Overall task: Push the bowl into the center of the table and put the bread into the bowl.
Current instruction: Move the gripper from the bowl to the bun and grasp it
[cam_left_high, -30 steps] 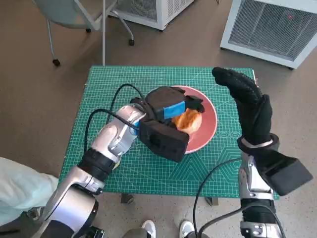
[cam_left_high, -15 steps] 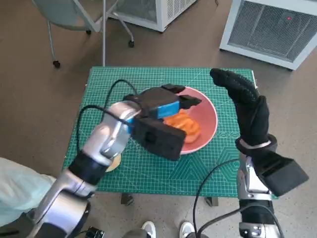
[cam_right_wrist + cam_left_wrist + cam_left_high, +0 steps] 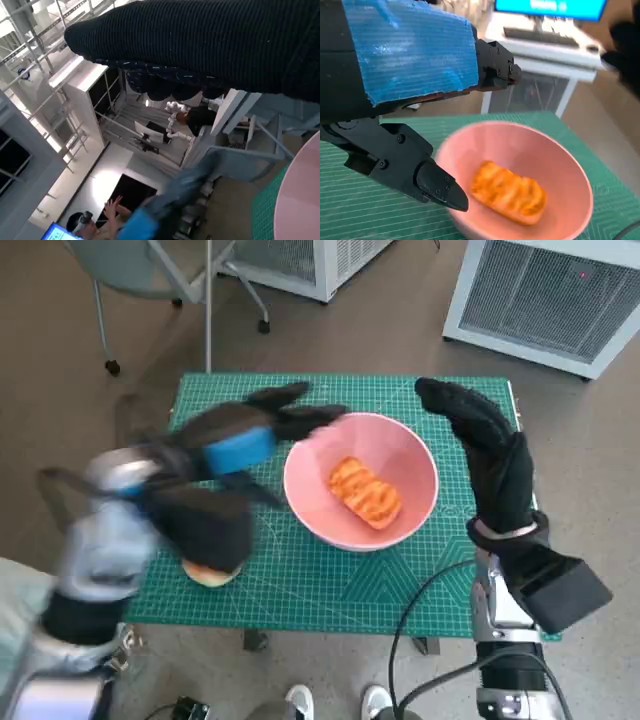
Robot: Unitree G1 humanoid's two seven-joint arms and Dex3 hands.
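moved: left hand (image 3: 235,445) pulled off pink bowl (image 3: 405,455) toward desk's left edge, fingers apart, empty
right hand (image 3: 490,455): fingers spread, empty
bread (image 3: 365,492): in bowl; looks soft, light, grip its sides

bread (image 3: 365,492) in bowl (image 3: 412,456), mid-table (image 3: 300,585)

bread (image 3: 508,192) in pink bowl (image 3: 560,165), left hand (image 3: 410,95) beside
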